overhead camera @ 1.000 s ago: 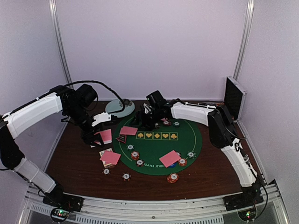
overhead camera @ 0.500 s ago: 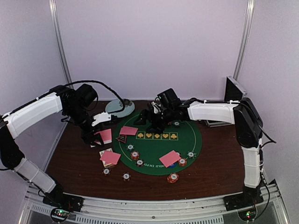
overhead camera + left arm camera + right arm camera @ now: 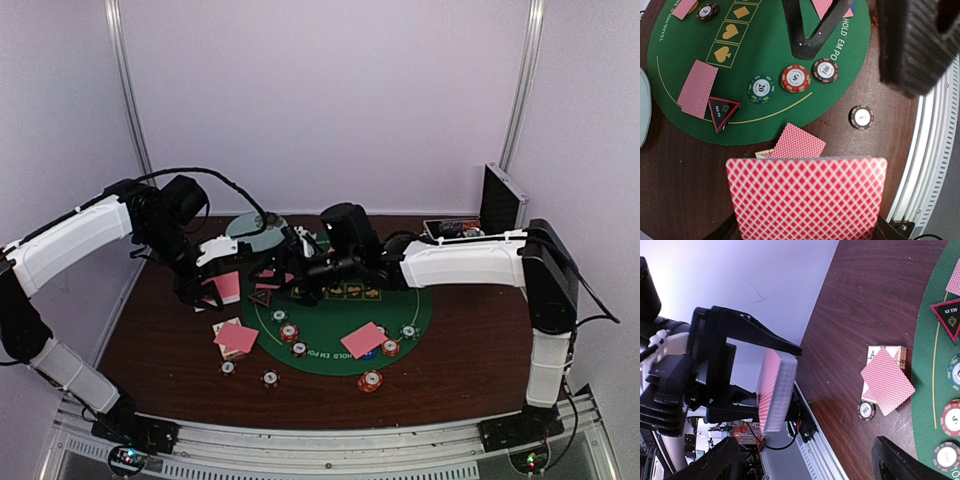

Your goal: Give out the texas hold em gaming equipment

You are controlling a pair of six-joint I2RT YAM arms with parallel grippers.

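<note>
**Left claw (image 3: 212, 287) pinches the deck of pink-backed cards (image 3: 807, 197)**

It holds the deck above the tabletop's left side. The right claw (image 3: 288, 278) is spread wide over the left edge of the green mat (image 3: 345, 315), near the deck. Chips (image 3: 795, 78) lie on the mat. A case (image 3: 500, 205) stands at the far right corner, its contents too small to tell.
</note>
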